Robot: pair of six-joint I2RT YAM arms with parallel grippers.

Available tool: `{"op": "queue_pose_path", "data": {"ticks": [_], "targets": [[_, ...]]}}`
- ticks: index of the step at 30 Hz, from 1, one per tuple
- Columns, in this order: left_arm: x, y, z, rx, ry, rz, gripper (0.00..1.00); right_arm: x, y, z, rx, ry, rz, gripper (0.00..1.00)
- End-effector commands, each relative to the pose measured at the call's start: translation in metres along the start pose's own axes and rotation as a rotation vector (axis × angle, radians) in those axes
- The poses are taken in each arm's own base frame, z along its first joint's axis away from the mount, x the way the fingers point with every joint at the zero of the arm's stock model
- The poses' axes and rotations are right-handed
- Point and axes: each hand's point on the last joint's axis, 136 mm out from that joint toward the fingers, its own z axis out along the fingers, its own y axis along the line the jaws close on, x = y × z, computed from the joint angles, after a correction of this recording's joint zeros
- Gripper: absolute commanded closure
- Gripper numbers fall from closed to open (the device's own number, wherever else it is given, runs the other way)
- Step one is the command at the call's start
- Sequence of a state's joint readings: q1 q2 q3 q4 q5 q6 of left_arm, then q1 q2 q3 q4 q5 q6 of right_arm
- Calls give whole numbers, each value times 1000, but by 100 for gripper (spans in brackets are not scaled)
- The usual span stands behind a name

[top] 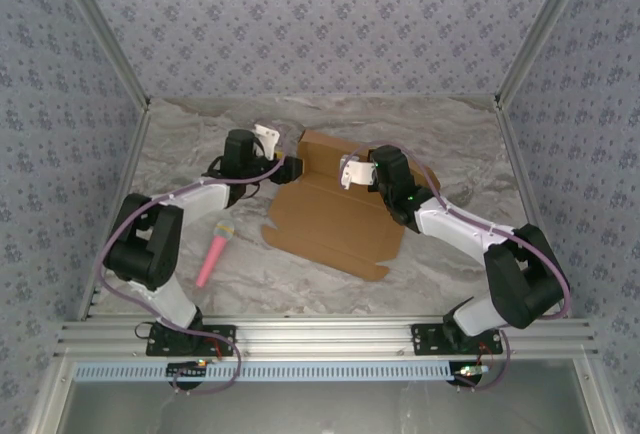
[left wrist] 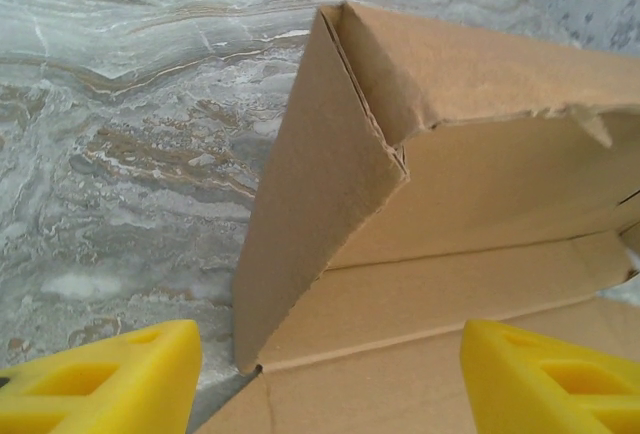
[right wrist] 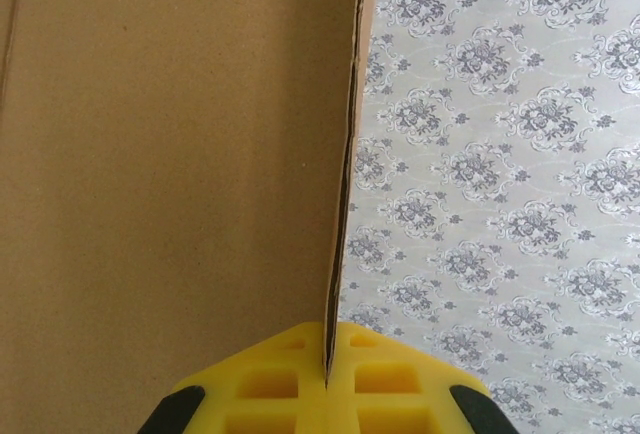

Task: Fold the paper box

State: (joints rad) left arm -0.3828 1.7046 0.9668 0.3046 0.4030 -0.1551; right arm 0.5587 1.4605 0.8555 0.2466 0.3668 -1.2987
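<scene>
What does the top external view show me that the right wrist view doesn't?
Top external adds the layout: the pink stick on the table left of the paper box, and the left gripper at the box's left side. Right wrist adds the close-up: a cardboard edge pinched between yellow fingers. Both show the paper box with the right gripper shut on it.

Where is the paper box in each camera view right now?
Top external: the paper box sits at picture centre, lying mostly flat.
Left wrist: the paper box takes the centre and right, one side flap standing up.
Right wrist: the paper box covers the left half, its edge pinched by the right gripper.
Shared landmark: the patterned wallpaper.
</scene>
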Motion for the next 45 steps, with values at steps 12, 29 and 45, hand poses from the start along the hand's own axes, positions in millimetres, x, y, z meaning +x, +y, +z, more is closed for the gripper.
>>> {"op": "queue_pose_path", "data": {"ticks": [12,29,45], "targets": [[-26,-5,28,-9,-75,223,53,3,14,0,-72,7,-37,100],[-32,-5,41,-46,-82,249,82,4,13,1,-74,7,-32,99],[-34,12,26,-227,-106,203,100,-9,1,-11,-63,-36,108,71]]}}
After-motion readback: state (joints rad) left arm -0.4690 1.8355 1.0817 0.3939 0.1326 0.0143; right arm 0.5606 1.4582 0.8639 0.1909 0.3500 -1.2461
